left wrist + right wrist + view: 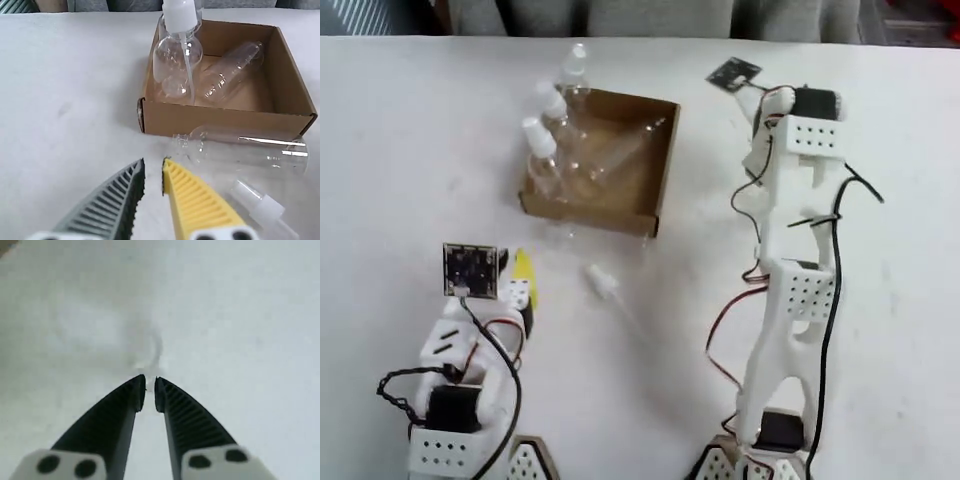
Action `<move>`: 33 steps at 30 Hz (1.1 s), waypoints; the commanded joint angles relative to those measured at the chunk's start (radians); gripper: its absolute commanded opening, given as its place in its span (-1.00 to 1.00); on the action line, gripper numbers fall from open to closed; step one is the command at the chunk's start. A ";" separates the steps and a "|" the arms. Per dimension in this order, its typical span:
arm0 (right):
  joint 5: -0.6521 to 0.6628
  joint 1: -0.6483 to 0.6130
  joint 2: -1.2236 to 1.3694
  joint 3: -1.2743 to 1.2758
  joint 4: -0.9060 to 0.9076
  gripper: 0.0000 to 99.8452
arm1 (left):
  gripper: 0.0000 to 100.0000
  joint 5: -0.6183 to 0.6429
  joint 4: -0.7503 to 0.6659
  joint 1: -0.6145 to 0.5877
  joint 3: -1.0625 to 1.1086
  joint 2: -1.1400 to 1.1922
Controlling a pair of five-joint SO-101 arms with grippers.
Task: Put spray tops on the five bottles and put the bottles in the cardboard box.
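Lying on its side on the white counter (65, 100), a clear bottle (240, 147) with no top is just beside the front wall of the cardboard box (220, 120). A loose spray top (257, 202) lies on the counter near it. Inside the box, three capped bottles stand along one side and another bottle (232, 70) lies flat. The left pincer (153, 172) is near the loose top, open and empty. The right pincer (150, 387) is clenched on nothing, over bare counter.
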 commanded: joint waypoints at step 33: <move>-0.821 -0.433 -0.794 0.772 -0.239 -0.96 | -0.83 -0.006 -0.021 -0.033 -0.002 -0.010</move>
